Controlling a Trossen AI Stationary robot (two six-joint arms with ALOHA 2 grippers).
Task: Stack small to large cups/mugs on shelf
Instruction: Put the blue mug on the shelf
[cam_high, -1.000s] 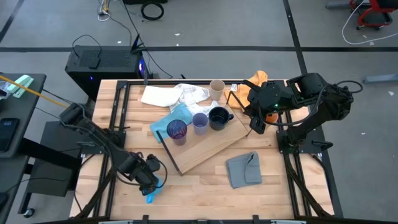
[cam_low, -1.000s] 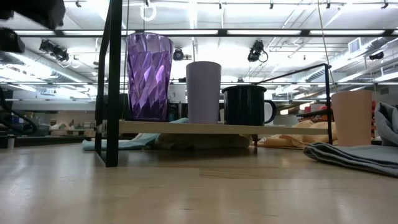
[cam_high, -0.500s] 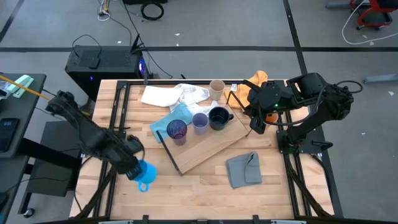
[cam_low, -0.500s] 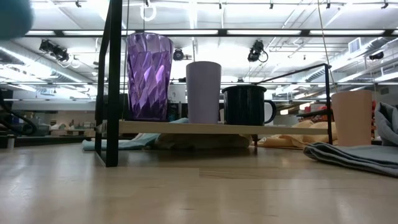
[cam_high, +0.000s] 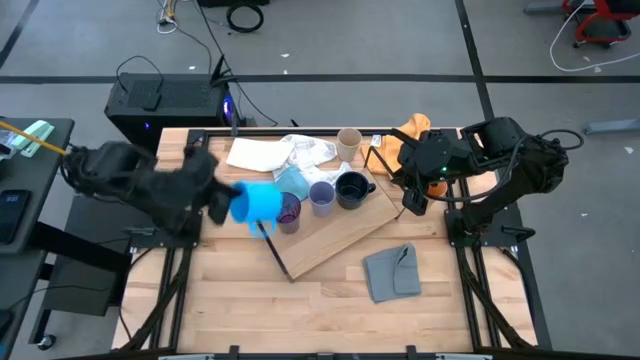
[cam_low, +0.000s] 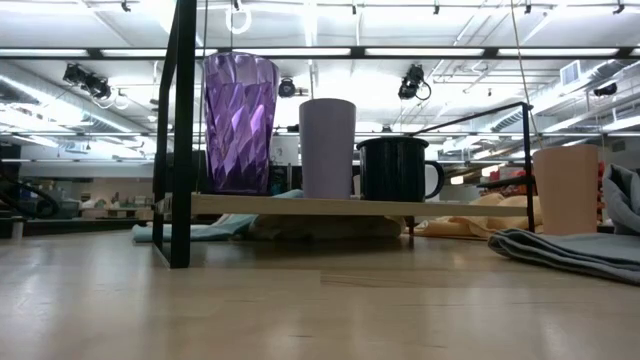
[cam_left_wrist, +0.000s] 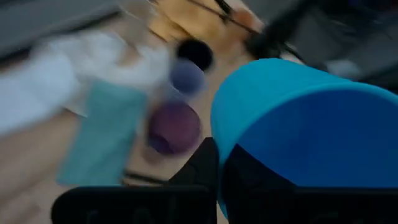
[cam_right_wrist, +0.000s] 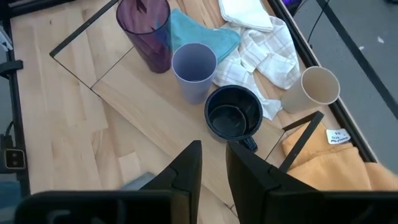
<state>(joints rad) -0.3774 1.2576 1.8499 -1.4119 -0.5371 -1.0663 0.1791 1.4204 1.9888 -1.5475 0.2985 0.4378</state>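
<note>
Left fingers (cam_high: 228, 203) clamped on bright blue mug (cam_high: 257, 201), carried above the table (cam_high: 330, 300) at the shelf's far-left corner.

Shelf (cam_high: 340, 235) holds dark purple tumbler (cam_high: 285, 210), lavender cup (cam_high: 321, 196), black mug (cam_high: 350, 187) in a row. Beige cup (cam_high: 348, 141) stands on the table behind them. My right fingers (cam_high: 404, 207) hover beside the shelf's right edge, narrowly parted, empty.
</note>
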